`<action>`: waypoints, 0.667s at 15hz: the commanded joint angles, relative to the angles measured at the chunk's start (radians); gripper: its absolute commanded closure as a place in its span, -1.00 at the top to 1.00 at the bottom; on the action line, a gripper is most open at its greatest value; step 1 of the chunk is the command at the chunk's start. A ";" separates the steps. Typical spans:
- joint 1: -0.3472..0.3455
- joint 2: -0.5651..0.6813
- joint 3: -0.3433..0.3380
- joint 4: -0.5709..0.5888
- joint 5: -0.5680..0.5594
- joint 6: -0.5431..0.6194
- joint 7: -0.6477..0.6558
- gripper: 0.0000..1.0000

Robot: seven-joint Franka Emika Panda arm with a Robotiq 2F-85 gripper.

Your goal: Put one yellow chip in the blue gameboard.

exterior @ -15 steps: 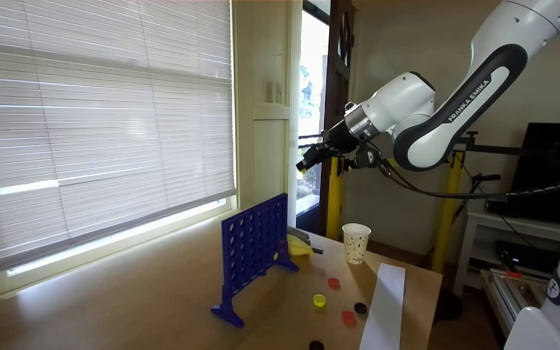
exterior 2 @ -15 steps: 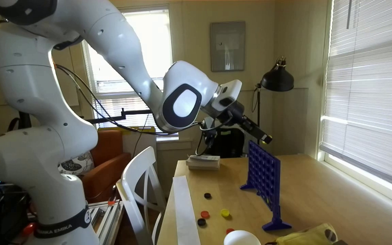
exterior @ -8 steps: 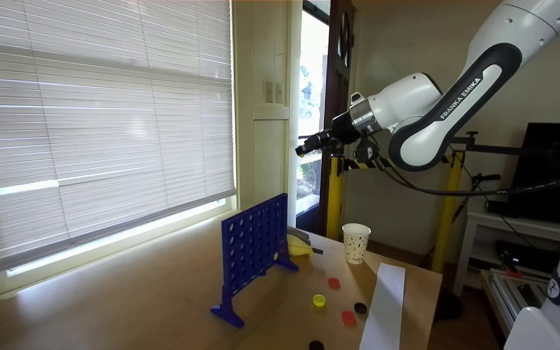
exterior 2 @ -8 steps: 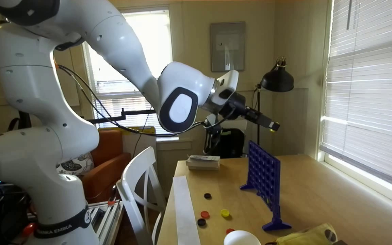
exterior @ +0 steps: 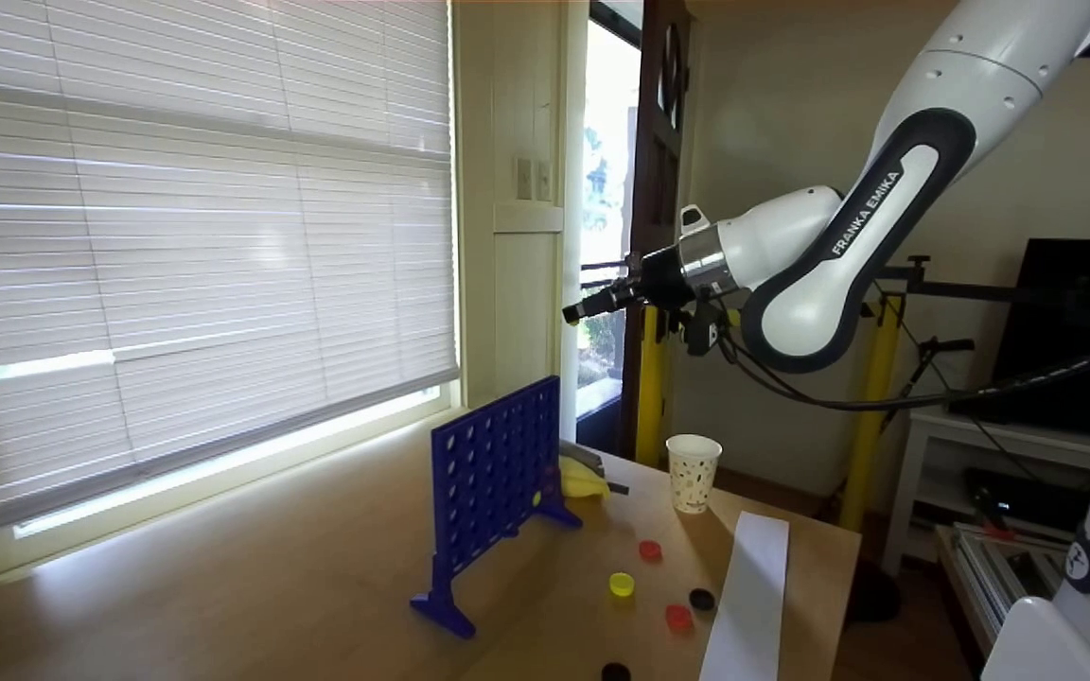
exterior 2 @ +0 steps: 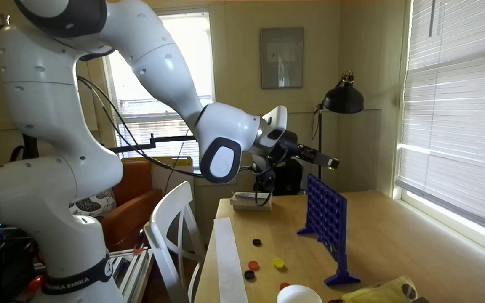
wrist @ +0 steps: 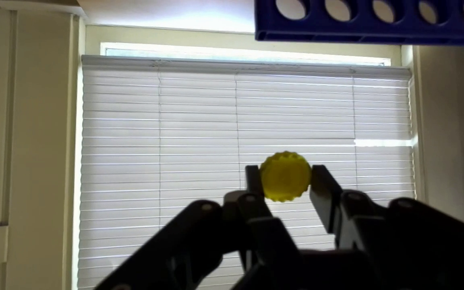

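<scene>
Since the gripper (wrist: 285, 177) pinches a yellow chip (wrist: 285, 176), pickup looks done — alignment and release seem left, the blue gameboard (wrist: 368, 29) at one o'clock in the wrist view.

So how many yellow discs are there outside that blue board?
2: one yellow disc in the gripper, another yellow disc on the table near a red disc. Others may be hidden.

The blue gameboard (exterior: 498, 470) stood up straight on the surface (exterior: 252, 586), full of round holes. The round, bumpy-edged yellow chip (wrist: 285, 177) was pinched in the end effector (exterior 2: 333, 163), up higher.
</scene>
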 commanded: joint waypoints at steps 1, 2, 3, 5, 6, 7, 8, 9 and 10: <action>0.042 0.153 0.014 0.034 0.101 0.117 -0.152 -0.80; 0.058 0.187 0.009 0.040 0.115 0.143 -0.184 -0.80; 0.074 0.225 0.003 0.048 0.123 0.172 -0.212 -0.80; 0.237 0.133 -0.194 0.010 0.044 0.126 -0.089 -0.30; 0.246 0.160 -0.197 0.016 0.048 0.147 -0.102 -0.30; 0.251 0.181 -0.198 0.024 0.049 0.158 -0.109 -0.30; 0.252 0.194 -0.198 0.031 0.048 0.163 -0.112 -0.30; 0.252 0.201 -0.199 0.036 0.047 0.164 -0.114 -0.30; 0.251 0.203 -0.199 0.039 0.047 0.164 -0.114 -0.30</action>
